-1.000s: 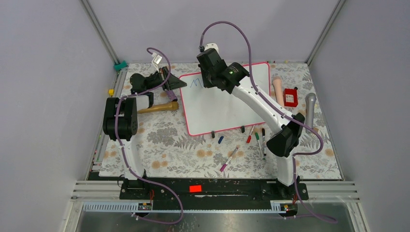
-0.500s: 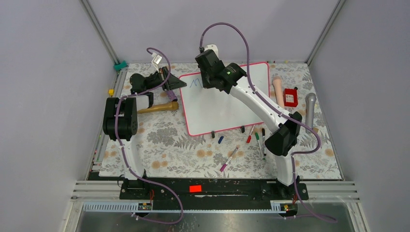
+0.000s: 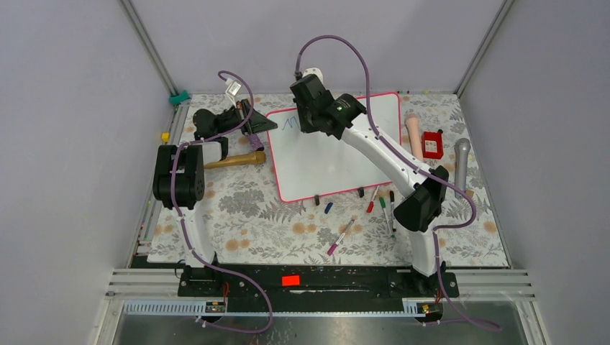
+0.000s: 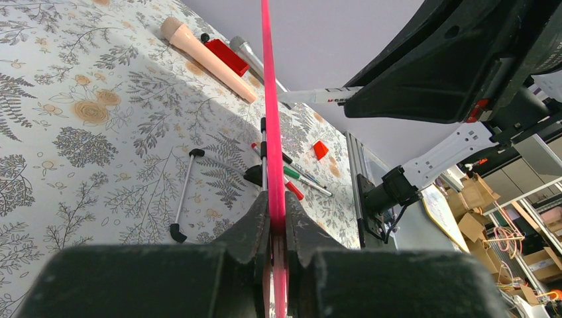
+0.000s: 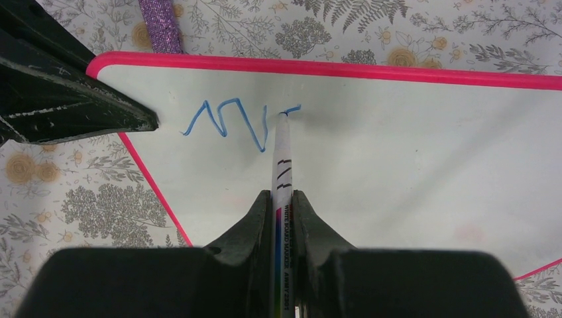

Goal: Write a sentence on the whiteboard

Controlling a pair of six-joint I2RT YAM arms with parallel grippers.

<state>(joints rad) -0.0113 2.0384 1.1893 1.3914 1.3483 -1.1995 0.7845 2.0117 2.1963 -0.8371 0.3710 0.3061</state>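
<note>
Two tools, both clamped narrow. The right tool point(image 5: 281, 199) grips one marker point(image 5: 282, 152), its tip touching the one whiteboard point(image 5: 397, 152) at the end of the sentence point(image 5: 228, 122), a few blue zigzag strokes near its 10 o'clock corner. The left tool point(image 4: 275, 212) pinches the whiteboard's pink rim point(image 4: 268, 99) at 9 o'clock. The whiteboard lies toward the table's point(image 3: 252, 215) 12 o'clock.
</note>
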